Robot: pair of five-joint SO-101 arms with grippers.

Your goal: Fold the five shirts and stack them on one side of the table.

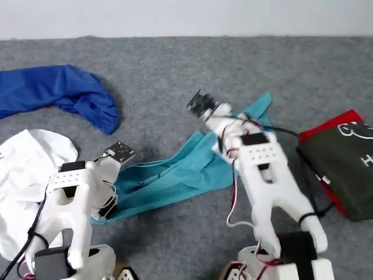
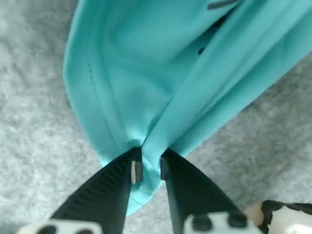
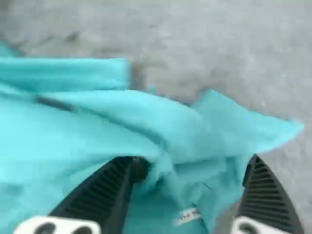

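A blue shirt (image 1: 58, 93) lies crumpled at the far left of the grey worktop (image 1: 169, 70). Nearer the arms, a white shirt (image 1: 26, 166) sits bunched beside the left arm.

The left claw (image 2: 147, 168) is clamped on a pinched fold at the edge of a teal shirt (image 1: 175, 175), its 2 black fingers (image 2: 117, 180) close together with cloth squeezed between them. The teal shirt stretches in a long, wrinkled band across the middle of the worktop, with seams and folds running along it.

The right claw (image 3: 192, 170) is over the shirt's far end, its jaws wide apart with bunched teal cloth and a small label between them.

At the right edge, a dark shirt (image 1: 341, 160) lies folded on top of a red shirt (image 1: 333, 123).
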